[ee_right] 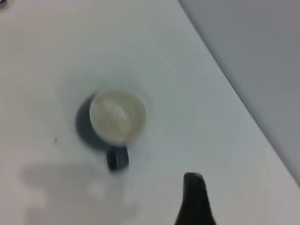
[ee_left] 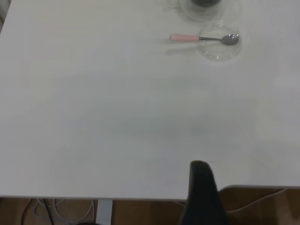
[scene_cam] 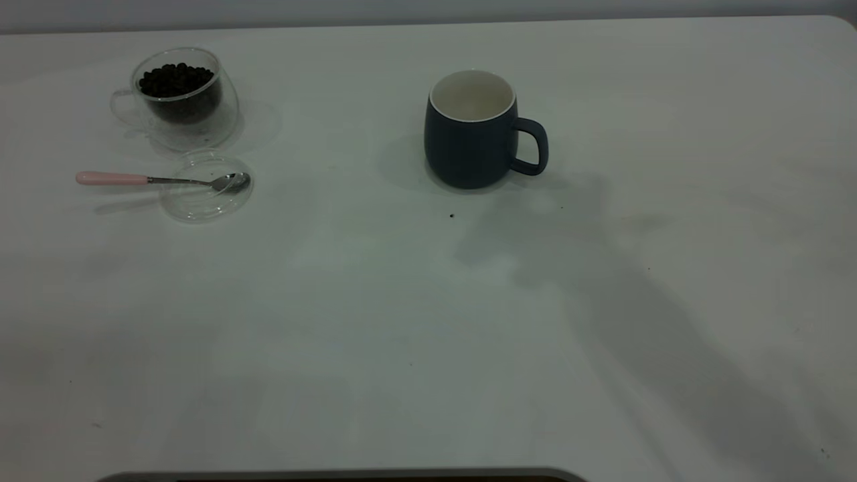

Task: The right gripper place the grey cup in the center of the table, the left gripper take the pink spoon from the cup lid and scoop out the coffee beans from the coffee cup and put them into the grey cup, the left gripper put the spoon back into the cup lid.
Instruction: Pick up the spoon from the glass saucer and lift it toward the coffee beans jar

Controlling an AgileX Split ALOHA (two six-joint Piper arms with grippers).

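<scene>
The grey cup (scene_cam: 472, 134), a dark mug with a white inside and its handle to the right, stands upright and empty near the table's middle, a little to the back. The right wrist view looks down on it (ee_right: 117, 117). The glass coffee cup (scene_cam: 177, 94) with dark beans stands at the back left. In front of it lies the clear cup lid (scene_cam: 207, 191), with the pink-handled spoon (scene_cam: 161, 179) resting bowl-first in it. Lid (ee_left: 218, 44) and spoon (ee_left: 204, 38) also show far off in the left wrist view. My left gripper (ee_left: 201, 187) hangs over the table's near edge. My right gripper (ee_right: 194, 197) is above the table, apart from the cup.
The white table (scene_cam: 428, 321) has a few dark specks, one just in front of the grey cup (scene_cam: 451, 215). The right arm's shadow falls across the table's right half. The table's near edge and cables below it show in the left wrist view (ee_left: 70, 206).
</scene>
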